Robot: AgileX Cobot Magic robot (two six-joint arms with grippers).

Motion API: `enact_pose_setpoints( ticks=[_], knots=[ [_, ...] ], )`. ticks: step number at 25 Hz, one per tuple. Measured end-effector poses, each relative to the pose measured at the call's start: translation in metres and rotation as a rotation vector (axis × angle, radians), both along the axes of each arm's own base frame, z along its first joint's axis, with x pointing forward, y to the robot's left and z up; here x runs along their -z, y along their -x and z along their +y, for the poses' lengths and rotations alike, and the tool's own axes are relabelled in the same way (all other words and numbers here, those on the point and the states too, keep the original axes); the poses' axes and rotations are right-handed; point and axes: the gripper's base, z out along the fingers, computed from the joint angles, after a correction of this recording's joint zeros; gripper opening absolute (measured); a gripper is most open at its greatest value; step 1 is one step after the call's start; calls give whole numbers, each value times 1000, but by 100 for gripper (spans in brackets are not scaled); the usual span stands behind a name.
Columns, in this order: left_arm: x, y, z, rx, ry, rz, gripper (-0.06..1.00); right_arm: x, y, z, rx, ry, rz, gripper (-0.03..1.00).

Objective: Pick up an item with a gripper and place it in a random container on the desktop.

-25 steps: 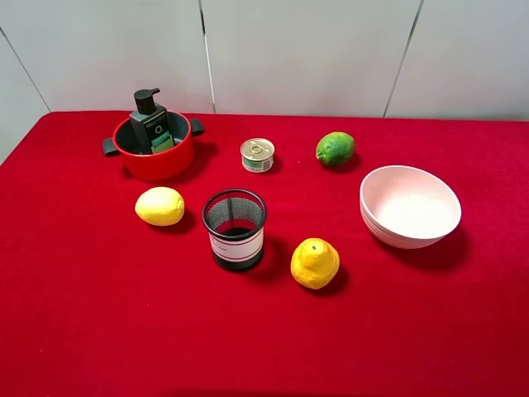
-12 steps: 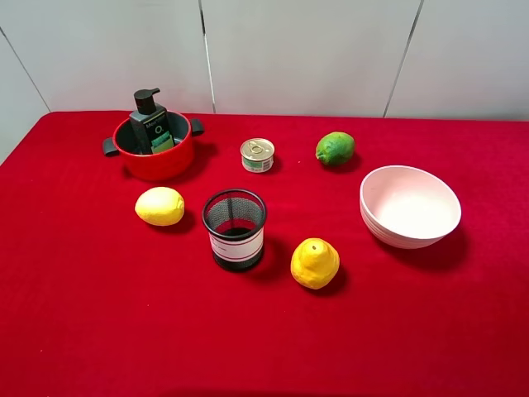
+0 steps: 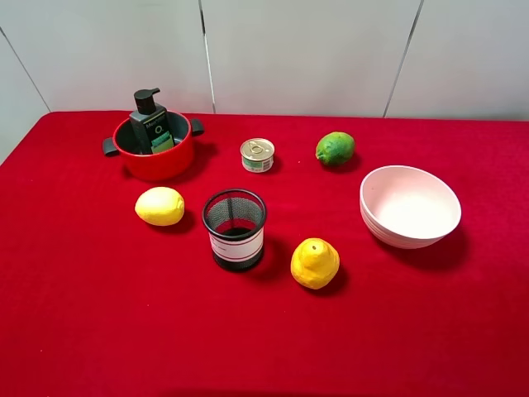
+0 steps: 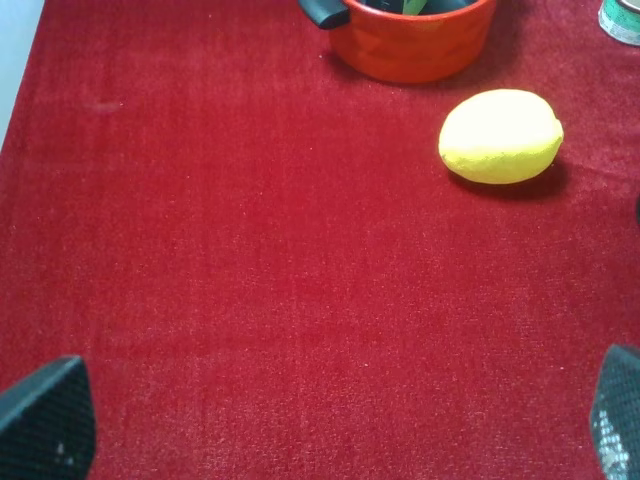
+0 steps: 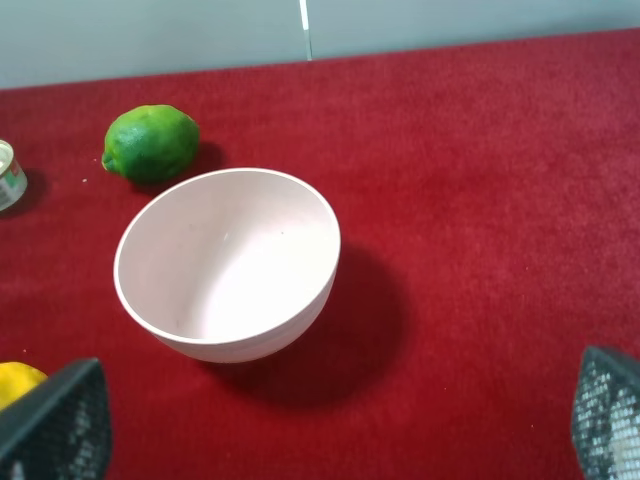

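Note:
The dark grey pump bottle [image 3: 150,122] stands upright inside the round red pot [image 3: 157,161] at the back left of the red cloth desktop [image 3: 99,314]. Neither arm shows in the exterior high view. In the left wrist view my left gripper [image 4: 330,440] is open and empty, its fingertips [image 4: 45,420] wide apart above bare cloth, well short of the pot [image 4: 410,45]. In the right wrist view my right gripper [image 5: 330,430] is open and empty, short of the white bowl [image 5: 230,265].
A lemon [image 3: 159,206] lies in front of the pot. A black mesh cup [image 3: 235,229] stands mid-table with a second lemon [image 3: 314,263] to its right. A small tin can [image 3: 257,155] sits behind the cup; a lime [image 3: 335,148] and the white bowl [image 3: 409,207] sit further right.

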Motion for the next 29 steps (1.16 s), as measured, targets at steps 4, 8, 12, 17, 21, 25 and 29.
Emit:
enact_pose_setpoints(
  ticks=[4, 8, 12, 17, 21, 25, 29],
  knots=[
    [0, 0, 0, 0, 0, 0, 99, 0, 0, 0, 0, 0, 0, 69],
    [0, 0, 0, 0, 0, 0, 99, 0, 0, 0, 0, 0, 0, 69],
    [0, 0, 0, 0, 0, 0, 99, 0, 0, 0, 0, 0, 0, 69],
    [0, 0, 0, 0, 0, 0, 99, 0, 0, 0, 0, 0, 0, 69],
    [0, 0, 0, 0, 0, 0, 99, 0, 0, 0, 0, 0, 0, 69],
    [0, 0, 0, 0, 0, 0, 99, 0, 0, 0, 0, 0, 0, 69],
    [0, 0, 0, 0, 0, 0, 99, 0, 0, 0, 0, 0, 0, 69]
  ],
)
